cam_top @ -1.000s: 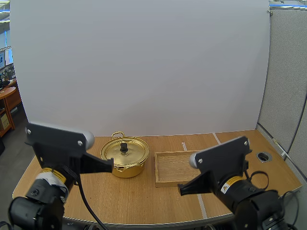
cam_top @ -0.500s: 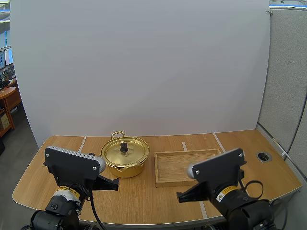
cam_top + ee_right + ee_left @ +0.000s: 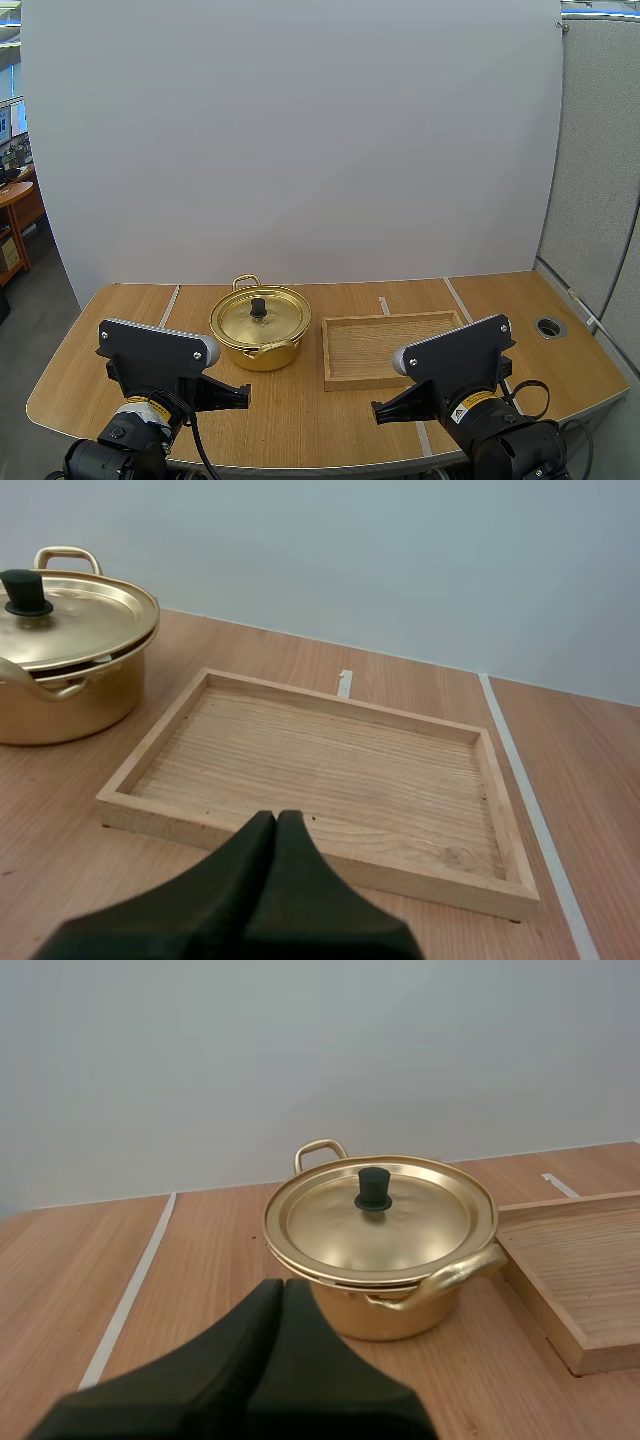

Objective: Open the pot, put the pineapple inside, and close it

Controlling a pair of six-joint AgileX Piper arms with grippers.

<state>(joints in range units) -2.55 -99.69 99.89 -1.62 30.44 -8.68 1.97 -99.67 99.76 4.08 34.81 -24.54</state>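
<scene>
High view: pot lidded beside the tray, both grippers closed on nothing

We see the gold pot (image 3: 262, 354) on the table (image 3: 130, 300), just beside the wooden tray (image 3: 327, 355), with its lid (image 3: 250, 322) seated. Our left gripper (image 3: 282, 1290) points at the pot, our right gripper (image 3: 276, 820) at the tray. Each pair of fingers lies pressed together as one dark wedge, holding nothing. We judge the lid to be thin, stiff, light metal, smooth and likely slippery at the rim. The black knob (image 3: 258, 306) at its centre looks the surest place to pinch, once the fingers part.
</scene>
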